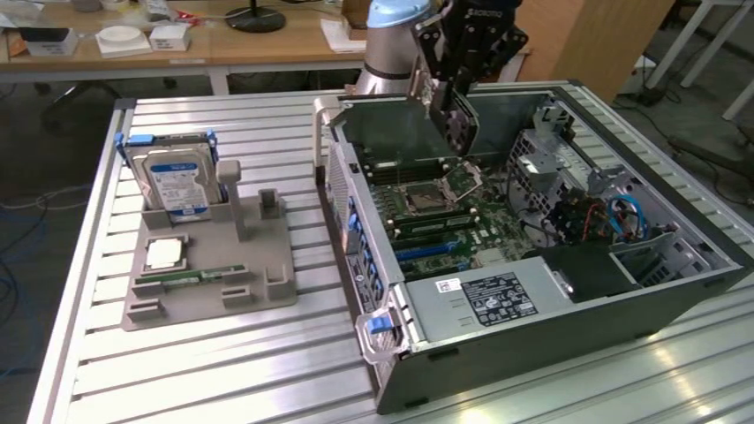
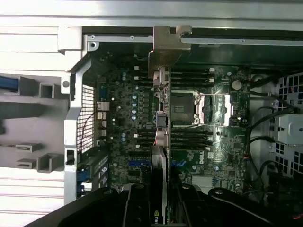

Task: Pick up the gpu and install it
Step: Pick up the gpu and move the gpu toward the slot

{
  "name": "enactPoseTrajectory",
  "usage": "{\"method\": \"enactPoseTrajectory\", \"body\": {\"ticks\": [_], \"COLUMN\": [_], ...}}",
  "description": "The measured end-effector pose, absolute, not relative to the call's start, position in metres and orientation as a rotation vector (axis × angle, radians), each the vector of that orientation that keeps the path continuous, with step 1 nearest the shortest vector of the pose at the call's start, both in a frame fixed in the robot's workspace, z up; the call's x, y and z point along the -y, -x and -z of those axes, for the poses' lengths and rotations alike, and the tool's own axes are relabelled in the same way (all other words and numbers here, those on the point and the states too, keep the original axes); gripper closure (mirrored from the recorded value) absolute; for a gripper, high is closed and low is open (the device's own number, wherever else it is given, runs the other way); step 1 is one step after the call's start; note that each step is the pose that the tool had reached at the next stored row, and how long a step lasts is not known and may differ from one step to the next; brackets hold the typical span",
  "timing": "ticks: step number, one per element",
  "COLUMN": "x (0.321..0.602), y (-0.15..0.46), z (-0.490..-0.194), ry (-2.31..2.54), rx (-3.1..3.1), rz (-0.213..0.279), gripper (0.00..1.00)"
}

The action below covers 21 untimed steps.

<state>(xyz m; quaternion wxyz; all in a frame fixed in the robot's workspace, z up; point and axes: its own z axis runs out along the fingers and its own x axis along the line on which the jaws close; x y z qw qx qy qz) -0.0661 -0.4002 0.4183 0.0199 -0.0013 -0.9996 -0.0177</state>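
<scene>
The gpu [image 1: 455, 122] hangs edge-on, pinched between the fingers [image 2: 138, 208], just below them, above the open case [image 1: 344, 190]; silver bracket [image 2: 166, 45] at one end; both card faces stand in open room; lower edge appears clear of the motherboard [image 1: 439, 208]; the gripped edge is hidden between the fingers; the case walls stand well apart from them.
</scene>
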Motion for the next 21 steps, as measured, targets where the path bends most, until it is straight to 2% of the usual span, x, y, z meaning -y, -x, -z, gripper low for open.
{"method": "enactPoseTrajectory", "body": {"ticks": [21], "x": [0.400], "y": [0.032], "z": [-0.418], "ry": [0.003], "rx": [3.122], "rz": [0.055], "gripper": [0.74]}}
